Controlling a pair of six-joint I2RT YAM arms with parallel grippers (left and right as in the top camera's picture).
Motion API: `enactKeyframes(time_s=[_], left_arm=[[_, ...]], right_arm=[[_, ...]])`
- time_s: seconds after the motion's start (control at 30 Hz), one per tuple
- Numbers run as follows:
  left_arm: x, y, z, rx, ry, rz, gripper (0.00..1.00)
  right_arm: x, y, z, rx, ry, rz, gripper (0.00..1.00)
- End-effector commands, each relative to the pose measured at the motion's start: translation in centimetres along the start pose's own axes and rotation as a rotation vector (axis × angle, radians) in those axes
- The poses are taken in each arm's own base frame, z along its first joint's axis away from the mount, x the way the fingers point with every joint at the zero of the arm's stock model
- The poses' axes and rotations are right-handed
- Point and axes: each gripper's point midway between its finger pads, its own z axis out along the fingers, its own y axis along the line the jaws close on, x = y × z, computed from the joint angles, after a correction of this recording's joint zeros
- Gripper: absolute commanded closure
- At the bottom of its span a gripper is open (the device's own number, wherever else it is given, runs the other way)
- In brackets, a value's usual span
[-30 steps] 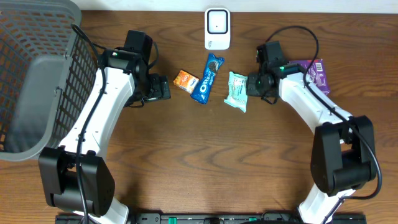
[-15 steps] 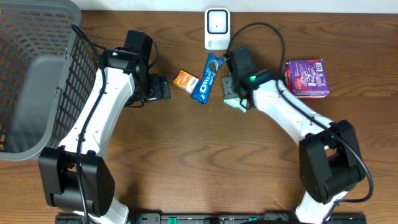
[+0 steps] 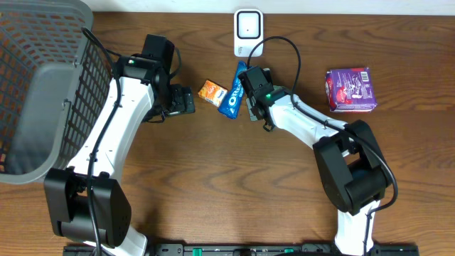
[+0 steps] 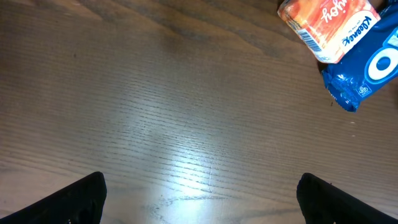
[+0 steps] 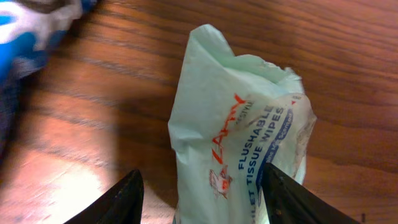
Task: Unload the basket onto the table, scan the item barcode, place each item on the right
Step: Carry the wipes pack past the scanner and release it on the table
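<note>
Ref. landmark: white scanner (image 3: 248,32), at far table edge, roughly midway btw the two arms. All posns are given from it.

1. Task item: pale green wipes pack (image 5: 239,124), lettering "FLUSHABLE ... TISSUE WIPES" legible. It is held above the wooden table (image 3: 213,178), on the robot's side of the scanner, near it. In the overhead view it is almost wholly hidden under the R arm. The R wrist view is the clear one.

2. R gripper (image 5: 202,199): fingers closed on one end of the wipes pack. Clamped. Pack is lifted off the table.

3. L gripper (image 4: 199,199): fingers wide apart, nothing btw them, bare wood beneath. Posn: to the robot's left of the scanner and nearer the robot, apart from it.

4. Other items:
- Blue Oreo pack (image 3: 231,96): on the robot's side of the scanner, near it, one end pointing roughly toward it. The R gripper is just beside it.
- Orange Kleenex packet (image 3: 212,92): left of the scanner and nearer the robot, touching the Oreo pack.
- Purple pack (image 3: 350,89): well to the right of the scanner, clear of both arms.
- Grey mesh basket (image 3: 43,85): far left of the scanner.
</note>
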Motion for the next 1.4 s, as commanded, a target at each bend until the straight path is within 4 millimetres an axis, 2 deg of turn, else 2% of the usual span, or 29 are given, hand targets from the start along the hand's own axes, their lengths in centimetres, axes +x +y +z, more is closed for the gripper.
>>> enactKeyframes(time_s=[0.0, 0.07, 0.17, 0.2, 0.37, 0.5, 0.53, 0.67, 0.8, 0.93, 1.03, 1.07, 1.13, 1.23, 1.37], left_arm=[[0.0, 0.3, -0.1, -0.012, -0.005, 0.013, 0.02], [0.0, 0.3, -0.1, -0.013, -0.005, 0.013, 0.02], [0.0, 0.3, -0.1, -0.012, -0.005, 0.013, 0.02], [0.0, 0.3, -0.1, -0.012, -0.005, 0.012, 0.02], [0.0, 0.3, -0.1, -0.012, -0.005, 0.013, 0.02], [0.0, 0.3, -0.1, -0.012, -0.005, 0.013, 0.02], [0.0, 0.3, -0.1, -0.013, -0.005, 0.013, 0.02], [0.0, 0.3, -0.1, -0.012, -0.005, 0.013, 0.02], [0.0, 0.3, -0.1, -0.012, -0.005, 0.013, 0.02], [0.0, 0.3, -0.1, -0.012, -0.005, 0.013, 0.02], [0.0, 0.3, -0.1, -0.012, -0.005, 0.013, 0.02], [0.0, 0.3, -0.1, -0.012, -0.005, 0.013, 0.02], [0.0, 0.3, -0.1, -0.012, -0.005, 0.012, 0.02], [0.0, 0.3, -0.1, -0.012, -0.005, 0.013, 0.02], [0.0, 0.3, -0.1, -0.013, -0.005, 0.013, 0.02]], right_arm=[[1.7, -0.8, 2.2, 0.030, 0.062, 0.018, 0.54], [1.9, -1.1, 2.4, 0.026, 0.079, 0.024, 0.79], [1.6, -1.2, 1.9, -0.004, 0.083, 0.040, 0.97], [1.3, -1.3, 1.6, -0.018, 0.083, 0.047, 0.99], [-2.2, -1.3, -1.4, -0.207, 0.067, 0.132, 0.99], [-5.1, -1.2, -4.0, -0.485, 0.061, 0.226, 0.99], [-5.7, -1.1, -4.8, -0.615, 0.066, 0.262, 0.99], [-5.7, -2.3, -5.8, -0.866, 0.104, 0.357, 0.99], [-4.4, -4.2, -4.3, -0.959, 0.151, 0.446, 0.99], [-2.7, -6.2, -1.1, -0.924, 0.179, 0.516, 0.99], [-1.1, -8.9, 1.3, -0.762, 0.222, 0.581, 0.98], [-0.1, -10.5, 2.1, -0.655, 0.248, 0.611, 0.92], [0.4, -11.9, 2.3, -0.560, 0.251, 0.608, 0.80], [0.4, -14.0, 1.8, -0.433, 0.233, 0.599, 0.79], [-1.3, -16.2, -0.8, -0.351, 0.159, 0.587, 0.76]])
